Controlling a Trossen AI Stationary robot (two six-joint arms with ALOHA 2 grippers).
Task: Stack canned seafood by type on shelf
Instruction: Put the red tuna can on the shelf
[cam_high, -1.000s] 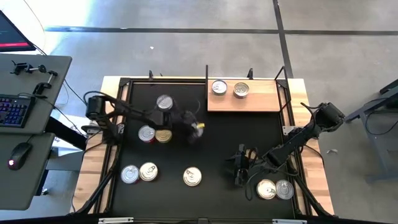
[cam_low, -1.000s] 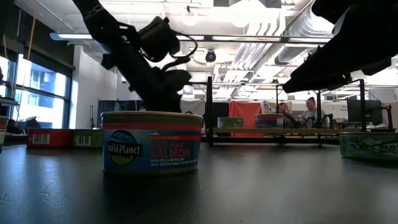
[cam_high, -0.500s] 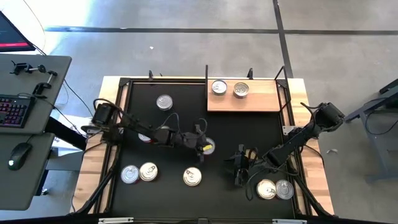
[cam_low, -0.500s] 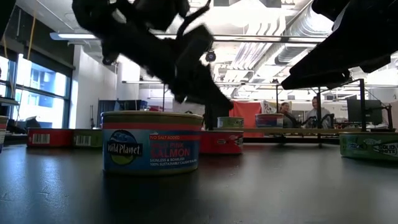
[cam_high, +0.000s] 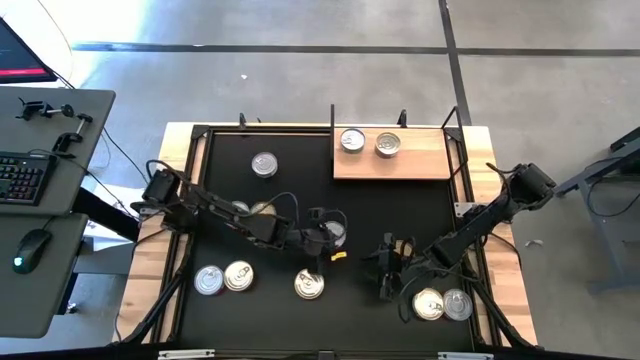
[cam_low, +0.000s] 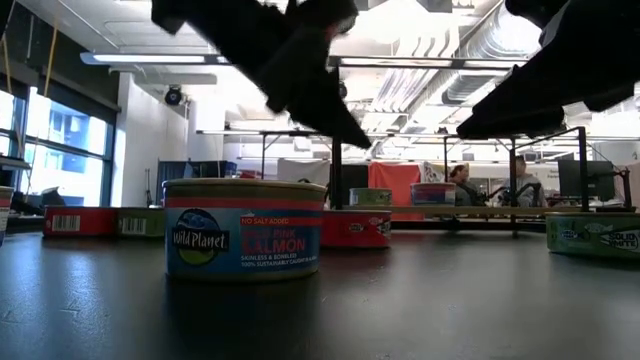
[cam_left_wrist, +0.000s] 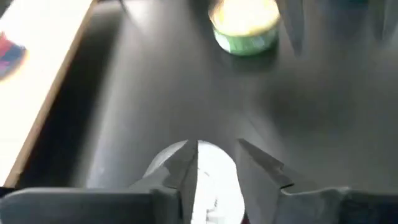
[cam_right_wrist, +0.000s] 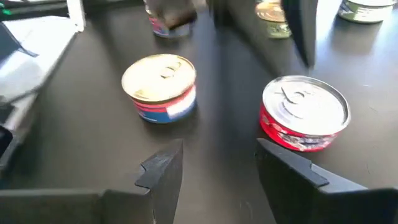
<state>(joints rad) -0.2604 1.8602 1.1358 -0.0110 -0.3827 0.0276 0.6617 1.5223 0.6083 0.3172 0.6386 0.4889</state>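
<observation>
My left gripper (cam_high: 322, 238) hovers open just above a red-sided, silver-lidded can (cam_high: 337, 232) that stands on its base on the black mat. In the left wrist view the lid (cam_left_wrist: 211, 180) shows between and below the fingers. In the low view the fingertip (cam_low: 355, 138) is well clear of the can (cam_low: 355, 228). My right gripper (cam_high: 385, 270) waits open and low over the mat, near right; its wrist view shows nothing between its fingers (cam_right_wrist: 217, 168). Two cans (cam_high: 352, 140) (cam_high: 388, 145) stand on the wooden shelf (cam_high: 395, 166) at the far right.
Loose cans stand on the mat: one at the far left (cam_high: 264, 164), two under my left arm (cam_high: 240, 208), three near the front edge (cam_high: 208, 280) (cam_high: 238, 276) (cam_high: 309, 285), and two by my right arm (cam_high: 428, 305) (cam_high: 457, 303). Black posts (cam_high: 333, 115) flank the shelf.
My left gripper has gone toward the table's near and right edges and down, and stood the red-sided can on the mat. It has then let go and risen a little. The can stays upright where it was put.
</observation>
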